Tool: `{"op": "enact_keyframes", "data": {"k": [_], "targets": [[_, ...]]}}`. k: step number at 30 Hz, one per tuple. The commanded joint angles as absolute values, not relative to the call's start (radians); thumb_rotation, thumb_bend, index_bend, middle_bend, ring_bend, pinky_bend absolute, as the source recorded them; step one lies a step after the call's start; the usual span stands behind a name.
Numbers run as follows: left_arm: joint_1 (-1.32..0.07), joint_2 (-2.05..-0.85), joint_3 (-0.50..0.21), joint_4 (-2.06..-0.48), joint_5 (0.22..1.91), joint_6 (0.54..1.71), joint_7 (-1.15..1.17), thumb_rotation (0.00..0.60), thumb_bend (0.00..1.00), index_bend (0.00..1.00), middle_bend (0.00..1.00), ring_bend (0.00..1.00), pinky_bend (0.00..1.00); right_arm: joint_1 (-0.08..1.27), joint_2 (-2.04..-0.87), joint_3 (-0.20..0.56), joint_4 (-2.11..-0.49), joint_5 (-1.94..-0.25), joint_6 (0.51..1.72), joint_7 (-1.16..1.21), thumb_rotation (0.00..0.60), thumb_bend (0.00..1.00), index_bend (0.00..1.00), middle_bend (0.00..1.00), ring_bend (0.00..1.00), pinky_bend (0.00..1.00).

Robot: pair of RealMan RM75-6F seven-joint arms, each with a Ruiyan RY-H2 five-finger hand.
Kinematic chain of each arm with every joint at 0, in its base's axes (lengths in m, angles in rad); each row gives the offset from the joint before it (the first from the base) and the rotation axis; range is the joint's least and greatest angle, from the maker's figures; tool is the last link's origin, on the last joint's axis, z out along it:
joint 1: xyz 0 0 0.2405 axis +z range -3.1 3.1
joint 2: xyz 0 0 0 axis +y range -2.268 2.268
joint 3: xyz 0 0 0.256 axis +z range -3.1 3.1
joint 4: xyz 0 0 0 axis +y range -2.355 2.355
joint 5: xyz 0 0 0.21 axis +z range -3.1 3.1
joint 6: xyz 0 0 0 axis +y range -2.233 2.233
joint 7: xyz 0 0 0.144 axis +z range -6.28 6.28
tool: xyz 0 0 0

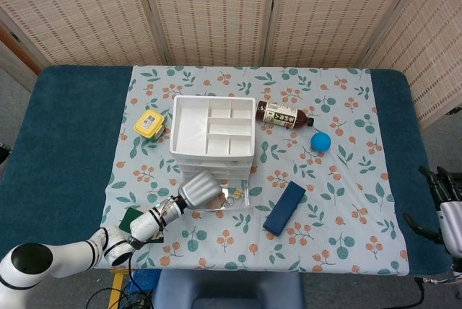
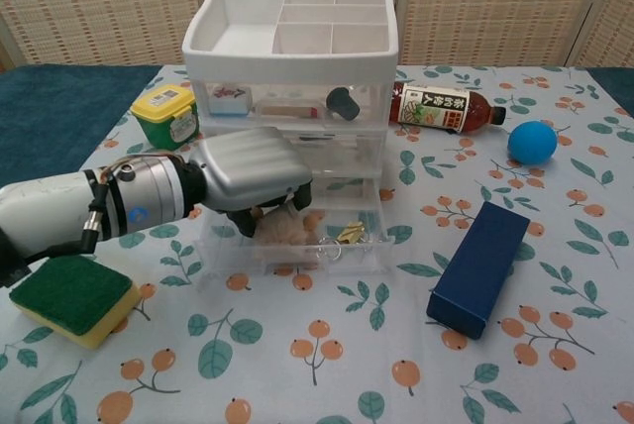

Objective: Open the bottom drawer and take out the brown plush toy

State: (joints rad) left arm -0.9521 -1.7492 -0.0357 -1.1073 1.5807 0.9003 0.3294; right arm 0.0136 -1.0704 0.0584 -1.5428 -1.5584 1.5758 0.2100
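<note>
1. Head view: the bottom drawer (image 1: 232, 198) stands pulled out toward the robot from the white drawer unit (image 1: 213, 127). The left hand (image 1: 200, 190) lies over its left part, knuckles up, hiding the brown plush toy there, so its heading cannot be told.
2. Head view: the right hand (image 1: 449, 204) sits at the frame's right edge, well apart from the drawers, fingers apart and holding nothing; part of it is cut off.
3. Chest view: the brown plush toy (image 2: 289, 226) lies inside the open bottom drawer (image 2: 347, 254), its long axis roughly left to right; which end is the head is unclear.
4. Chest view: the left hand (image 2: 250, 175) arches over the toy, fingers curled down and closed around its upper part, fingertips hidden behind it.
5. Chest view: a small gold clip (image 2: 348, 233) lies just beside the toy in the drawer.
</note>
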Motion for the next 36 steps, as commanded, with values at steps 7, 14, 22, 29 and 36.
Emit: {"op": "enact_keyframes", "data": {"k": [7, 14, 22, 29, 36], "targets": [[-0.920, -1.688, -0.048, -1.195, 1.561, 0.943, 0.311, 0.600, 0.31, 0.78, 0.98, 1.00, 1.00, 0.011, -1.073, 0.058, -1.537, -1.560, 1.581, 0.216, 0.600, 0.26, 0.01, 0.13, 0.07, 0.15], [-0.884, -1.621, -0.048, -1.274, 1.565, 1.002, 0.307, 0.600, 0.31, 0.78, 0.98, 1.00, 1.00, 0.010, -1.074, 0.058, -1.536, -1.563, 1.586, 0.217, 0.600, 0.26, 0.01, 0.13, 0.07, 0.15], [-0.820, -1.525, -0.038, -1.350, 1.567, 1.082, 0.293, 0.600, 0.31, 0.78, 0.98, 1.00, 1.00, 0.011, -1.073, 0.058, -1.541, -1.571, 1.591, 0.213, 0.600, 0.26, 0.01, 0.13, 0.07, 0.15], [-0.753, -1.442, -0.023, -1.384, 1.555, 1.139, 0.268, 0.600, 0.31, 0.78, 0.98, 1.00, 1.00, 0.016, -1.073, 0.058, -1.545, -1.578, 1.590, 0.208, 0.600, 0.26, 0.01, 0.13, 0.07, 0.15], [-0.701, -1.399, -0.015, -1.378, 1.531, 1.165, 0.270, 0.600, 0.31, 0.78, 0.98, 1.00, 1.00, 0.019, -1.073, 0.057, -1.552, -1.585, 1.591, 0.202, 0.600, 0.26, 0.01, 0.13, 0.07, 0.15]]}}
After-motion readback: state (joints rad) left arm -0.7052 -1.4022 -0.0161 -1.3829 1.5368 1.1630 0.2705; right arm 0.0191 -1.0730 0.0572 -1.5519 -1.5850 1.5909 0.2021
